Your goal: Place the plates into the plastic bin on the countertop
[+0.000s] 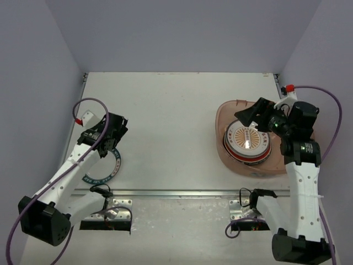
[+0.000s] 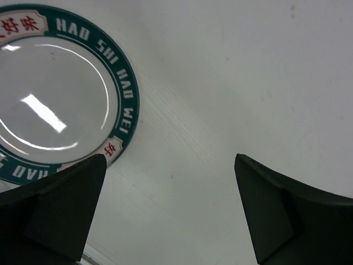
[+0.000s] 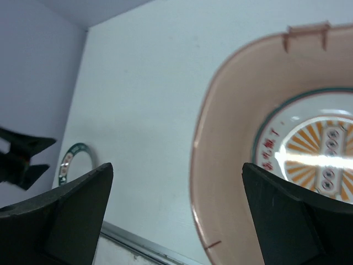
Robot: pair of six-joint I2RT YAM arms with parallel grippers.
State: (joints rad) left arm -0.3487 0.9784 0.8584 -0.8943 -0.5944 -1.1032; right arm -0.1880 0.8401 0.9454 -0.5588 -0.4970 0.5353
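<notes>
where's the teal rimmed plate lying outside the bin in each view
Top external: the teal-rimmed plate sits at the left near the front, partly under the left arm.
Left wrist: upper left, with its lettered rim showing.
Right wrist: small, at the far left, below mid-height.
Shared landmark: the metal front edge runs just nearer than the plate in the top and right wrist views.

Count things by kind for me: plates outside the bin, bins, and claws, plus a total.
Plate outside the bin: 1
Bin: 1
Claws: 2, left claw and right claw
Total: 4, leaving out the stack in the bin, too tight to count.
</notes>
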